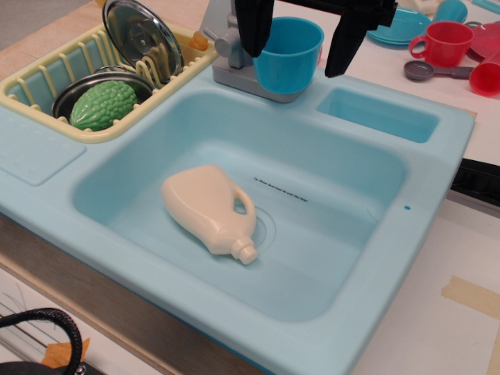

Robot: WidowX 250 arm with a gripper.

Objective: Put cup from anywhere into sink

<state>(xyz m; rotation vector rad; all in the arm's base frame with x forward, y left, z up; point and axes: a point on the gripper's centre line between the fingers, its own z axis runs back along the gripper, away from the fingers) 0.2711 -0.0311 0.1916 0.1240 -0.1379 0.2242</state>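
Observation:
The bright blue cup stands upright between my gripper's two black fingers, over the back rim of the light blue sink, on the grey faucet base. The left finger overlaps the cup's left rim and the right finger stands close by its right side. The gripper is open around the cup. The sink's deep basin lies below and in front of the cup.
A cream toy detergent bottle lies in the basin over the drain mark. A yellow dish rack at left holds a pot lid and a green vegetable. A red mug, grey scoop and red cup stand at back right.

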